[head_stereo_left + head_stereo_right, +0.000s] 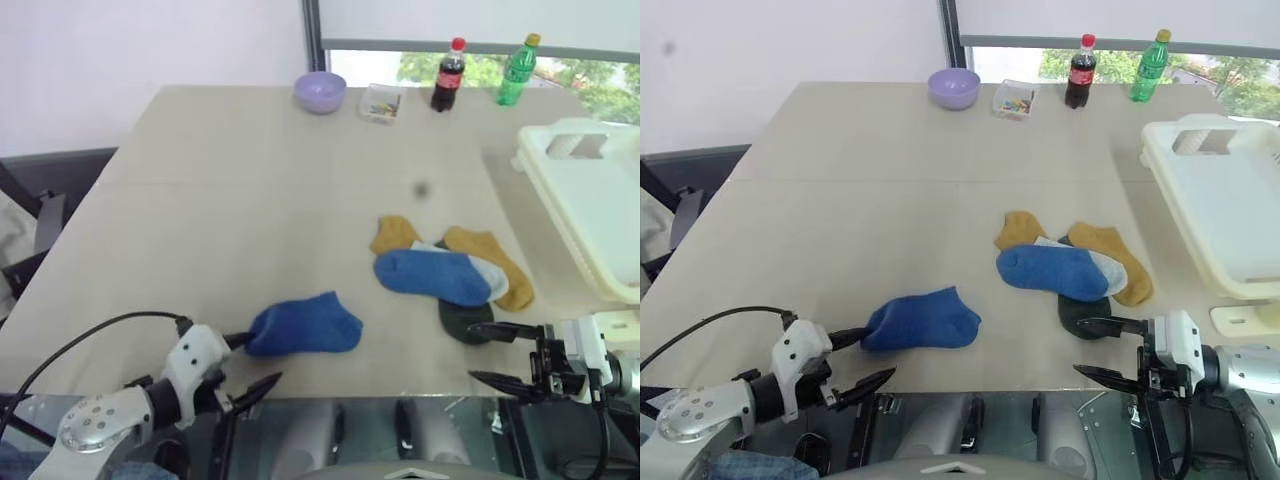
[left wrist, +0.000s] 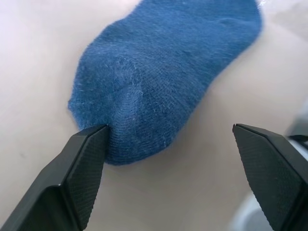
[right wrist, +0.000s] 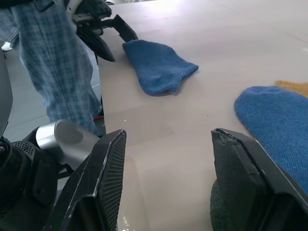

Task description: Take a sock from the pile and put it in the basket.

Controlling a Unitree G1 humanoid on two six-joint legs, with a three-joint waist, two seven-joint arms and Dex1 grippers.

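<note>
- The left hand (image 1: 255, 362) stood open at the near table (image 1: 220, 200) edge, one finger (image 2: 84, 163) touching the end of the sock (image 1: 305, 325), which lay flat just ahead of it.
- The right hand (image 1: 1102, 350) was open and empty, the pile (image 1: 1070, 262) just beyond its fingertips.
- The basket (image 1: 1215, 195) sat just beyond the right hand, at the table's right edge.
</note>
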